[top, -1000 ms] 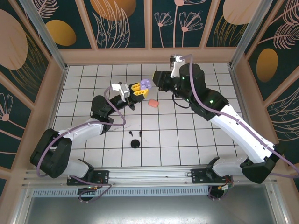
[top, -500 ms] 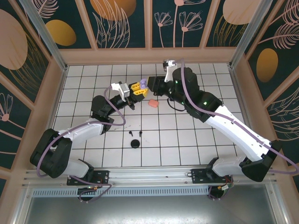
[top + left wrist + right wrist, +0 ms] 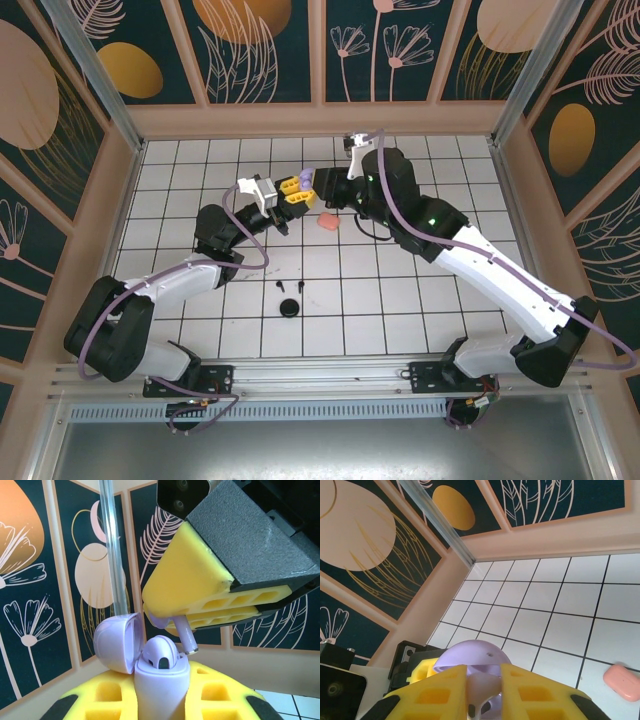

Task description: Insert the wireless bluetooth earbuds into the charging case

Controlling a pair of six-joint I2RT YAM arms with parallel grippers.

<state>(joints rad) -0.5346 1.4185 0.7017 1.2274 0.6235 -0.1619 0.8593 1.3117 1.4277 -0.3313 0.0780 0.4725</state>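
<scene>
My left gripper [image 3: 296,189] is shut on a lilac charging case [image 3: 160,685], held upright with its lid [image 3: 116,642] swung open to the left. One lilac earbud [image 3: 161,652] sits in the case. My right gripper [image 3: 322,186] is shut on a second lilac earbud [image 3: 185,636]. Its stem points down and hangs just above the right side of the case opening. In the right wrist view this earbud [image 3: 482,687] is pinched between the yellow pads [image 3: 440,692], with the lilac lid [image 3: 470,657] right behind. Two black earbuds [image 3: 281,287] lie on the tiles near a black case [image 3: 290,307].
A salmon-pink case [image 3: 327,222] lies shut on the white tiles just below the two grippers, also in the right wrist view [image 3: 622,681]. Wooden walls [image 3: 320,120] fence the table at the back and sides.
My right gripper has swung left with the lilac earbud until it hangs over the open case. The left gripper and case have stayed put.
</scene>
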